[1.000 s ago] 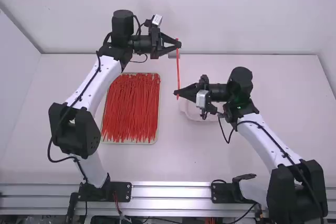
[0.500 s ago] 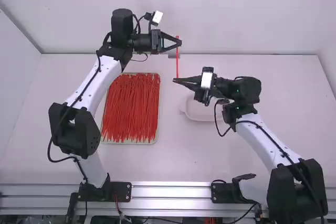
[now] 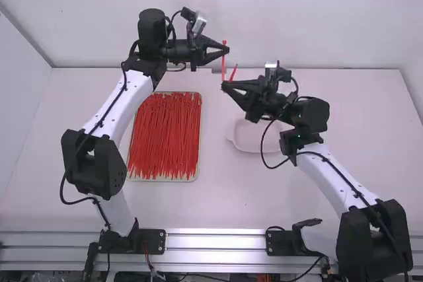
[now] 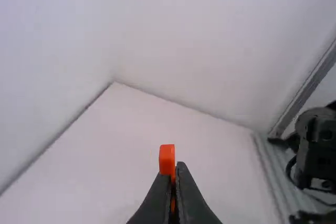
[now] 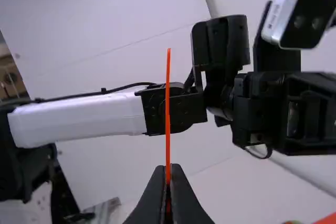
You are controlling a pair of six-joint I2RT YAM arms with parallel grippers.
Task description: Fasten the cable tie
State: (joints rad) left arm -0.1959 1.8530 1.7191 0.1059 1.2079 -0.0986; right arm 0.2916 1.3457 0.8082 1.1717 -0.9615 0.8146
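high view: tail end raised toward the head, tie now bent in mid-air.
over the last second the right gripper [image 3: 225, 85], clamped on the tail of the cable tie [image 3: 224, 57], has climbed from low beside the white dish [image 3: 248, 142] to just below the left gripper [image 3: 223, 49]. the left gripper pinches the head end above the far side of the table, beyond the tray of spare ties [image 3: 165, 135]. the strap hung straight before; now it runs short and kinked between the two grippers. left wrist view: jaws closed on the orange head [image 4: 167, 159]. right wrist view: jaws closed on the strap, its tip [image 5: 168, 103] standing upright in front of the left arm. judgement: tail is being lined up for threading, and the tip looks not yet in the head's slot.
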